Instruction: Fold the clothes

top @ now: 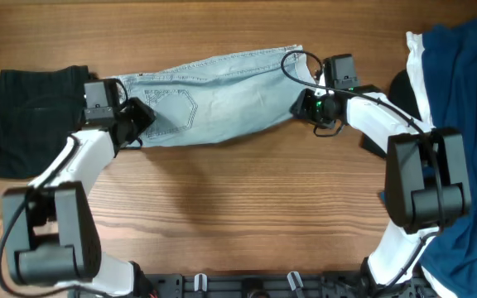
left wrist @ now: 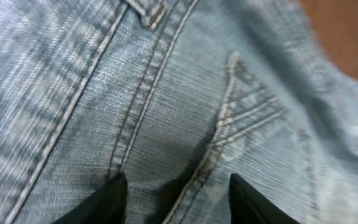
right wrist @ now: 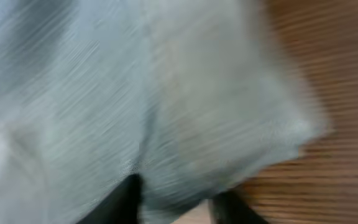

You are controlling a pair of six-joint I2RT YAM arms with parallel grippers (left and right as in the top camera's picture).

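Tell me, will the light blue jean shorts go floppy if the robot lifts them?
Probably floppy: the jean shorts lie wrinkled and curved on the table. Likely heavyish for cloth; thick doubled seams and a stitched pocket show. Probably not slippery, since the weave looks rough.

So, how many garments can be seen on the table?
3: a black garment at left, pale-blue denim shorts in the middle, a dark-blue garment at right; others may hide beneath it.

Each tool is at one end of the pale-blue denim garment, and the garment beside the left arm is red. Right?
No: the overhead view shows a black garment, not red, beside the left arm. The left tool and right tool are at the ends of the denim garment.
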